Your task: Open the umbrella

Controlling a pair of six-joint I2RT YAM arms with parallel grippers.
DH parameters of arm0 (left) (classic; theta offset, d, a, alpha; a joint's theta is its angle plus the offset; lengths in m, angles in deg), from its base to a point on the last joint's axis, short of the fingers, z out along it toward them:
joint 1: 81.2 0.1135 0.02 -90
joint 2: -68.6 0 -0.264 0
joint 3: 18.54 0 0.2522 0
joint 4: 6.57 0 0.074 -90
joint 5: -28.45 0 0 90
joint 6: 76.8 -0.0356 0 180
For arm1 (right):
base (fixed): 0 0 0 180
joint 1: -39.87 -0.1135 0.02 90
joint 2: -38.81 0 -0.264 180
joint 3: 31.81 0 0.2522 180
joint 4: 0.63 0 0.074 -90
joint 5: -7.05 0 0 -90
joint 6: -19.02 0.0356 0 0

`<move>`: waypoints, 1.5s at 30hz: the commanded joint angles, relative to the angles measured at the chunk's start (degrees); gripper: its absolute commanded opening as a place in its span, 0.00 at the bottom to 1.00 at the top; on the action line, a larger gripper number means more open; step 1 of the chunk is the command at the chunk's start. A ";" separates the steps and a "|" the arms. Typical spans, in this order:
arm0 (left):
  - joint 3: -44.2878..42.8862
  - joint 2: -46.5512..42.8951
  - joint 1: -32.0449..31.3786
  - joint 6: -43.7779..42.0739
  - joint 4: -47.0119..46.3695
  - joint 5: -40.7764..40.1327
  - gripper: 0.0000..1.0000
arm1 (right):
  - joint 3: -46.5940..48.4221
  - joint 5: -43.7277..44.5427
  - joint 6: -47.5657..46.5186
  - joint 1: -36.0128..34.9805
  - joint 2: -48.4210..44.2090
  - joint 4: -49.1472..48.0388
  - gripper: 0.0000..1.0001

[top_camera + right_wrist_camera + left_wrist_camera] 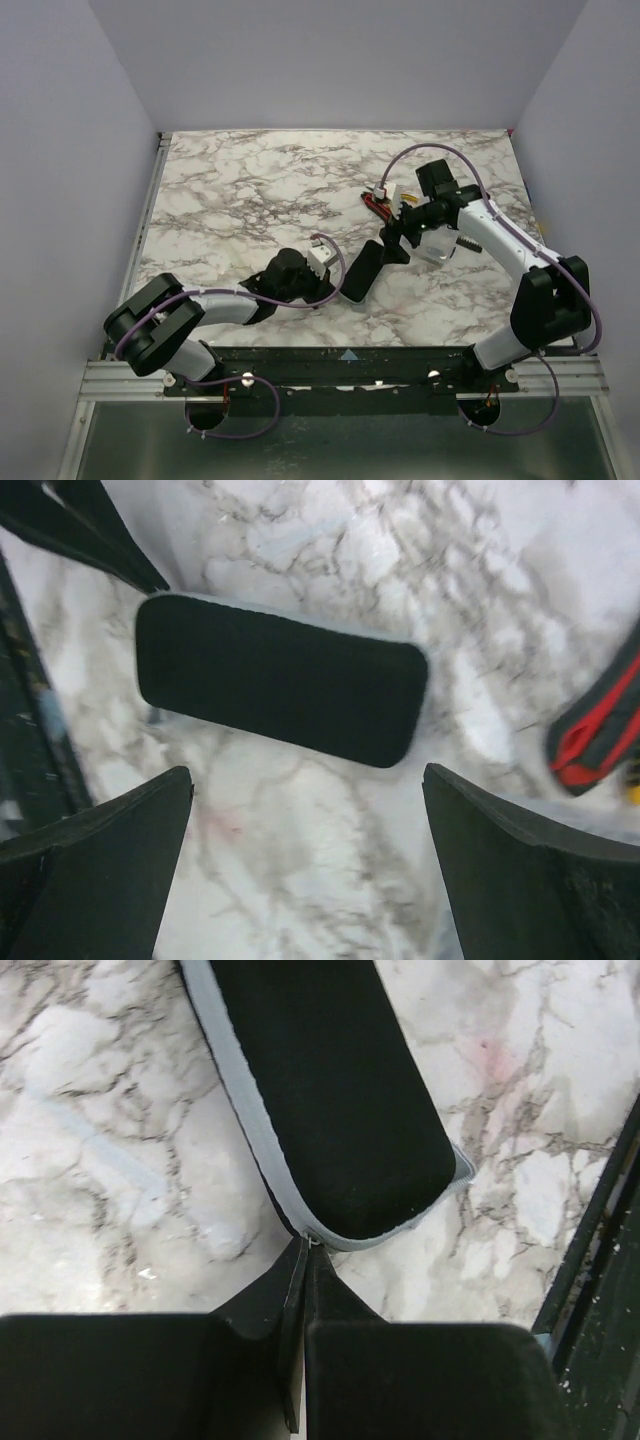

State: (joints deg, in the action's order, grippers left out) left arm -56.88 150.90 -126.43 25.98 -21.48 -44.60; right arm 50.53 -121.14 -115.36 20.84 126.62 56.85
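No sky-blue umbrella shows in any view. A flat rounded black case (pixel 364 268) with a pale grey zip edge lies on the marble table (pixel 250 190). In the left wrist view the case (pixel 330 1090) lies just ahead of my left gripper (pixel 308 1248), whose jaws are pressed together on the small metal zip pull at the case's near corner. My left gripper (pixel 337 285) sits at the case's near-left end. My right gripper (pixel 393 247) is open and empty by the case's far end. In the right wrist view it (pixel 308 780) hovers just short of the case (pixel 280 680).
Red and yellow-handled hand tools (pixel 380 205) lie behind the right gripper, and a red-and-black handle (pixel 592 730) shows at the right of the right wrist view. The black frame rail (pixel 340 358) runs along the table's near edge. Grey walls enclose the table.
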 commanded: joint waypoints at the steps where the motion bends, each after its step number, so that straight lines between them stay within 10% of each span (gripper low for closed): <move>1: -1.43 1.54 -3.37 1.43 -5.06 -0.16 0.00 | -0.02 0.04 22.79 -0.05 2.54 6.66 0.99; 25: -7.20 9.46 -8.66 3.65 -8.12 -1.04 0.00 | -11.19 3.56 39.22 -1.14 8.23 -11.29 0.84; 35: -8.17 9.72 -6.56 1.46 -5.50 -5.81 0.00 | -9.74 5.23 29.96 -1.63 14.35 -9.09 0.48; 45: -11.08 10.62 0.02 1.46 -4.29 -4.30 0.00 | -7.26 5.35 21.32 -1.62 18.23 -5.42 0.32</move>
State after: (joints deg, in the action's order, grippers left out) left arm -65.03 160.74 -128.68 28.60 -23.71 -47.18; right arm 43.88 -122.85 -85.16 19.70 140.59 47.69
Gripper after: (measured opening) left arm 0.008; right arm 0.431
